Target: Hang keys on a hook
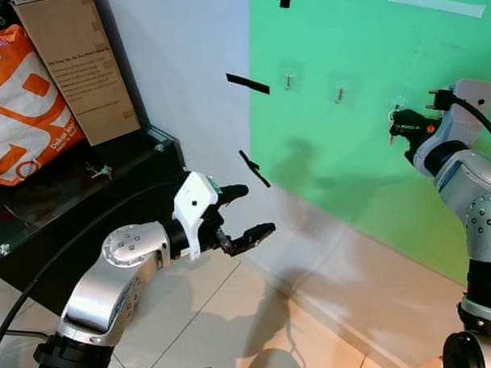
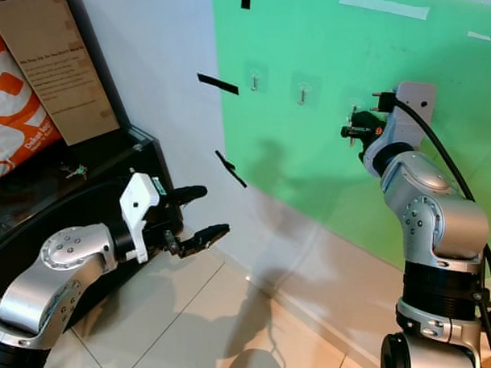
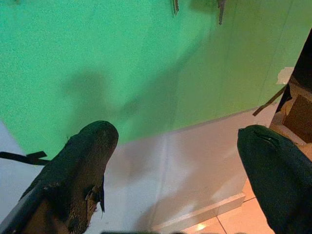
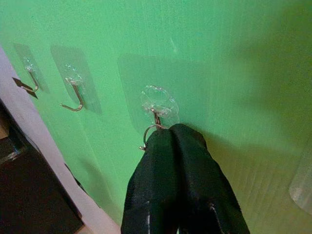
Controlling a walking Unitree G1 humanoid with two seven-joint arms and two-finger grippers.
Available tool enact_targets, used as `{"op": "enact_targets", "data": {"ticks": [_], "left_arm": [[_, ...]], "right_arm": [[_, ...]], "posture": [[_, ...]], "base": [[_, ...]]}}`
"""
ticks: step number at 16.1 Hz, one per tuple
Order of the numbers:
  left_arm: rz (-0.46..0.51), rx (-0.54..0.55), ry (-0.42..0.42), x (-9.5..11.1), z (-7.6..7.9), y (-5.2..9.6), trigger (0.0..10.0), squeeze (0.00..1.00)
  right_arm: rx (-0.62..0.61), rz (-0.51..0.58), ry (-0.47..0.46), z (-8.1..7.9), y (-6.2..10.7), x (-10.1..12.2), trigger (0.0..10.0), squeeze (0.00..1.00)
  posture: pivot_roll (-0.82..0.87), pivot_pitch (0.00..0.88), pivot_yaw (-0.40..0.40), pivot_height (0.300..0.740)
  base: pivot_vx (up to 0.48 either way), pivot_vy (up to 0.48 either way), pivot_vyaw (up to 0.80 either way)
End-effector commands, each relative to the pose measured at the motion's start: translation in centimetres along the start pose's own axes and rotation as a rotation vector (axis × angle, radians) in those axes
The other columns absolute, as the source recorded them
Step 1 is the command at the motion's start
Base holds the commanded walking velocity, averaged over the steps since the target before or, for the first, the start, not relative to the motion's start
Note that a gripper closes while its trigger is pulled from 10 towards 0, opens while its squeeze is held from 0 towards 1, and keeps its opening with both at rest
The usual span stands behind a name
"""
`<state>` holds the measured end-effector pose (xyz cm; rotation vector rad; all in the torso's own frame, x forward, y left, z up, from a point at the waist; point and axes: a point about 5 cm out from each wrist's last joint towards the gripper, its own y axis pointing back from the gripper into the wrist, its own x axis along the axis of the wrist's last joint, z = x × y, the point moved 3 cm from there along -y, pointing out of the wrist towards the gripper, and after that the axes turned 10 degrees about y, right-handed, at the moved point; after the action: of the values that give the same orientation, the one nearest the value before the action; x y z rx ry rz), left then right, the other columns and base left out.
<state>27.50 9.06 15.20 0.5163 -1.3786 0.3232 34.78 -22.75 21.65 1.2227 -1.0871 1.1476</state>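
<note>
Here your green wall panel (image 1: 372, 107) fills the far side; your right pincer (image 4: 168, 134) presses clenched at the clear adhesive metal hook (image 4: 155, 114), a thin silver key ring (image 4: 145, 136) beside its tip. Your left pincer (image 1: 242, 212) hangs released. Pull away crooked and the ring could slip off.

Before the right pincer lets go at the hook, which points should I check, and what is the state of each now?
1. Right pincer at the hook on the green panel: ok, its tips are beside the hook.
2. Right pincer closed: ok, fingers together.
3. Key ring over the hook: cannot tell; a wire loop shows at the fingertips.
4. Keys themselves visible: cannot tell, hidden by the fingers.
5. Left pincer away from the wall: ok, open, low, holding nothing.
6. Two other hooks free: ok.
</note>
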Motion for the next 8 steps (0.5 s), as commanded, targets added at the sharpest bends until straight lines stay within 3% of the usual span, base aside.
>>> {"op": "enact_targets", "data": {"ticks": [1, 8], "left_arm": [[-0.003, 0.001, -0.008, 0.4, -0.2, 0.2, 10.0, 0.00], [-0.003, -0.002, -0.013, 0.5, -0.2, 0.1, 10.0, 0.00]], "right_arm": [[-0.056, 0.007, 0.022, 1.1, 0.0, 0.3, 10.0, 0.00], [0.081, -0.056, 0.134, -1.9, 0.6, -1.7, 10.0, 0.00]], "posture": [[-0.07, 0.000, 0.042, 0.740], [-0.07, 0.000, 0.045, 0.740]], "base": [[0.000, 0.000, 0.00], [0.000, 0.000, 0.00]]}}
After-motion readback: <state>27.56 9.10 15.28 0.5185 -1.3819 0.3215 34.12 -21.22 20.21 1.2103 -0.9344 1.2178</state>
